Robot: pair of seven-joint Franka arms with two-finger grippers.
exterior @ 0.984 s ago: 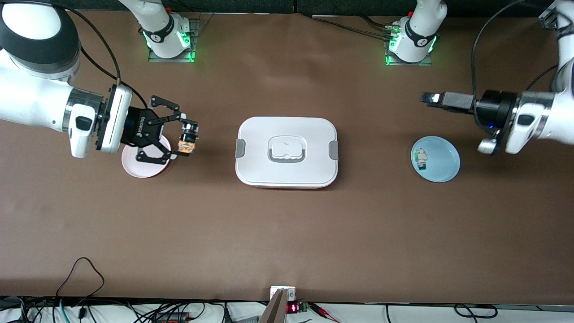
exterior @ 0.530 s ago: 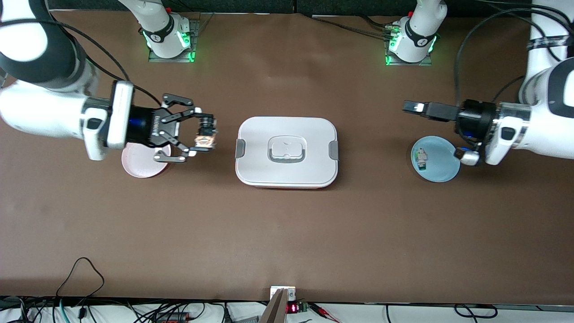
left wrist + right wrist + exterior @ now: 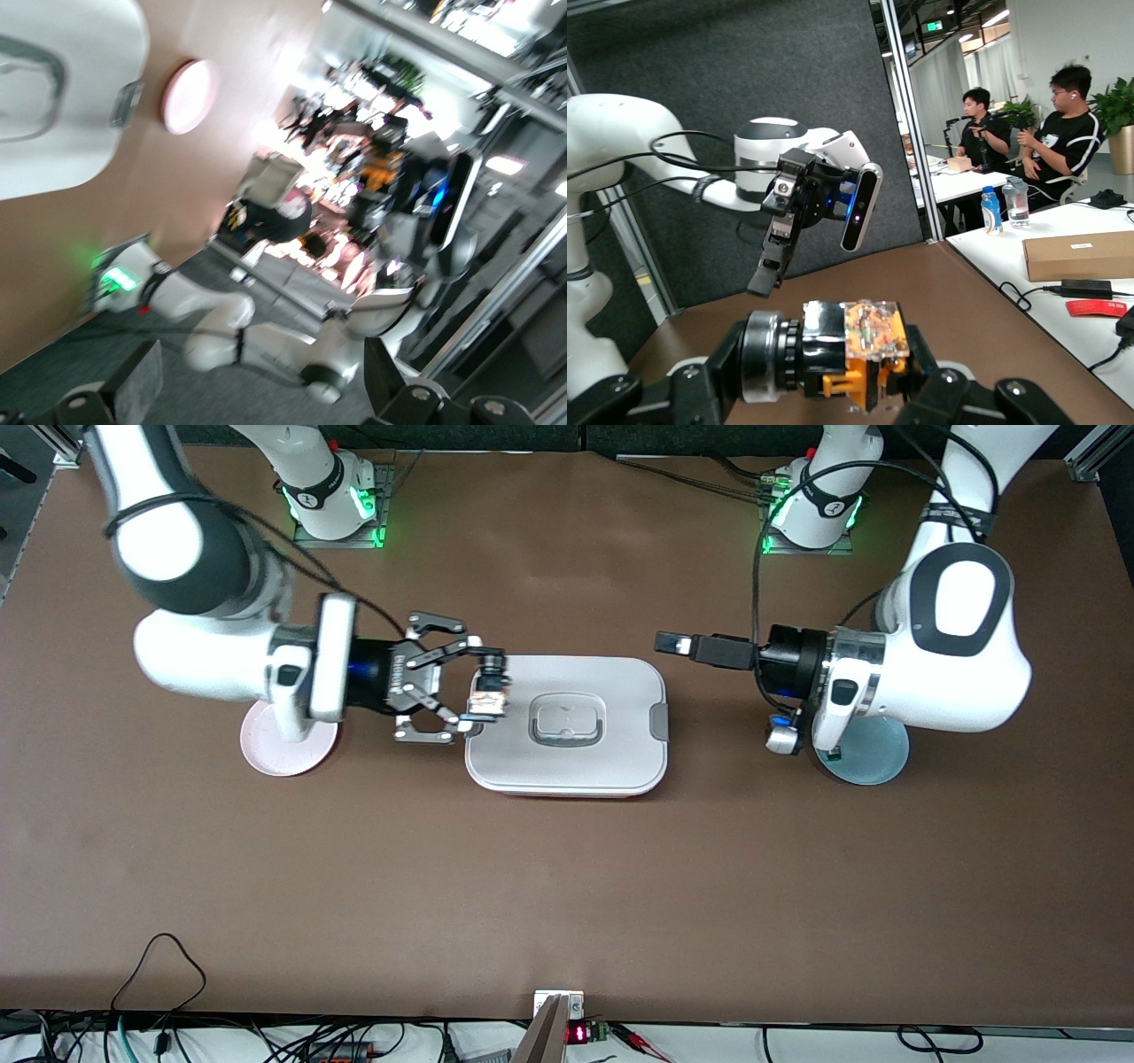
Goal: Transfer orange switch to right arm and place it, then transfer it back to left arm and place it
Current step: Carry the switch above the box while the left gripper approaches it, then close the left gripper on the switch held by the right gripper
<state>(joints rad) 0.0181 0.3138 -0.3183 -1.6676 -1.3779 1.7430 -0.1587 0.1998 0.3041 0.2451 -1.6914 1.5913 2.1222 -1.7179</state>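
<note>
Centre of the front view, lying flat on the brown table (image 3: 567, 886): large white rounded-rectangular plastic box (image 3: 611, 691) with grey recessed lid handle and grey side clips.

Hovering over the box's edge toward the right arm's end: right gripper (image 3: 483, 695), black fingers clamped on the tiny black cylindrical orange switch (image 3: 492, 686), with its orange cap showing in the right wrist view.

Over bare table just off the box's upper corner toward the left arm's end: left gripper (image 3: 673, 642), pointing at the switch, fingers spread wide and gripping nothing.

Resting under the right arm's wrist: round pink plate (image 3: 283, 753). Partly covered by the left arm: round light-blue plate (image 3: 877, 757).
</note>
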